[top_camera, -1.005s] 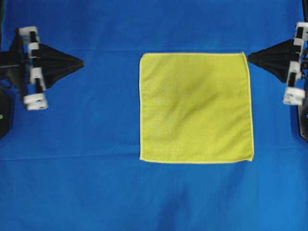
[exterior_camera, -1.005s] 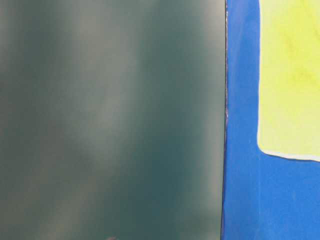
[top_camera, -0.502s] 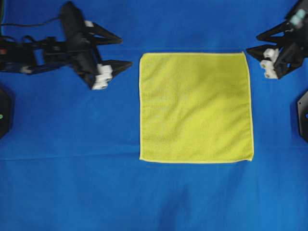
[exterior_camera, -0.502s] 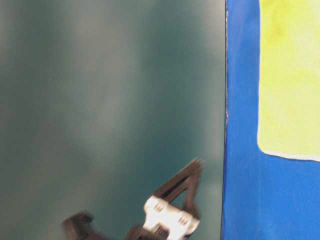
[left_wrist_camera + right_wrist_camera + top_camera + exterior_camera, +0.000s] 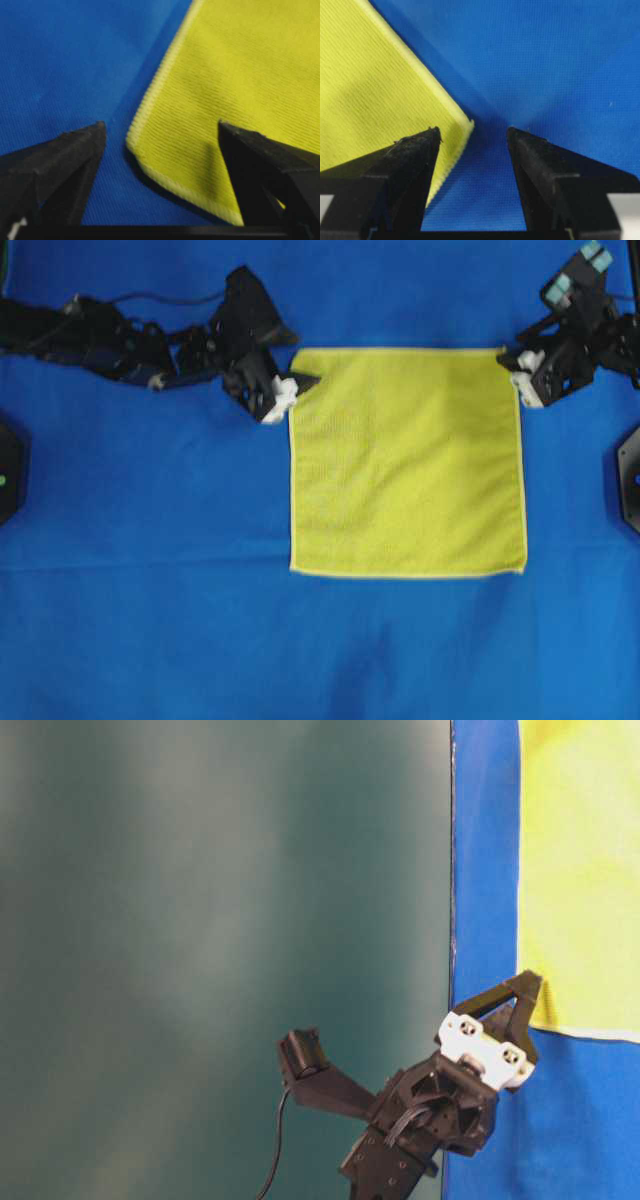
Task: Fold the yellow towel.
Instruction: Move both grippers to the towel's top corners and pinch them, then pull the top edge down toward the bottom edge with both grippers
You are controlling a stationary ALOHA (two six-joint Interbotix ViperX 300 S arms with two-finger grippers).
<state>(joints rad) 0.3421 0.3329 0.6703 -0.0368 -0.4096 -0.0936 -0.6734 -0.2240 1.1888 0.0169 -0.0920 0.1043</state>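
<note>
Yellow towel (image 5: 407,461) lies flat, open end effectors straddling two adjacent corners.

No text, label, brand, number or sign can be read in any of the views.
</note>
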